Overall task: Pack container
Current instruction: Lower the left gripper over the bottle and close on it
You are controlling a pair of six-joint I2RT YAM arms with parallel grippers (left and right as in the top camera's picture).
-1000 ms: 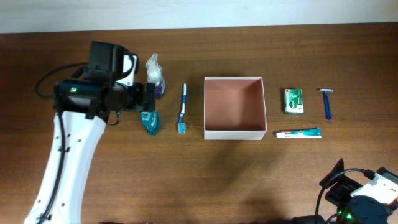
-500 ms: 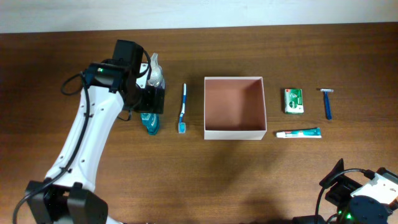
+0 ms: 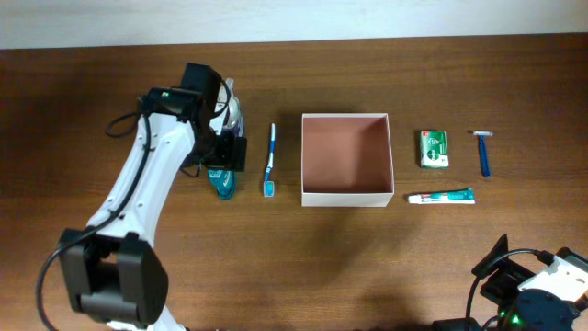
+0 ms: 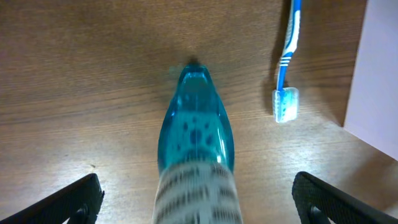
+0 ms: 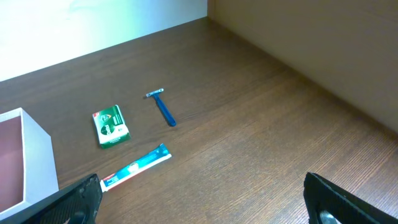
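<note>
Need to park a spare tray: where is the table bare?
Widest bare patch: the front strip of table, between the box and the near edge. Crowded: left of the box, where toothbrush, teal bottle and left gripper cluster; right of it lie packet, toothpaste, razor.

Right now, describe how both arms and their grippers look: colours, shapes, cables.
The left arm has white tapered links, black joints and looping black cables. The right arm shows only a black housing, a white part and a green light. The left fingers and right fingers are black.
</note>
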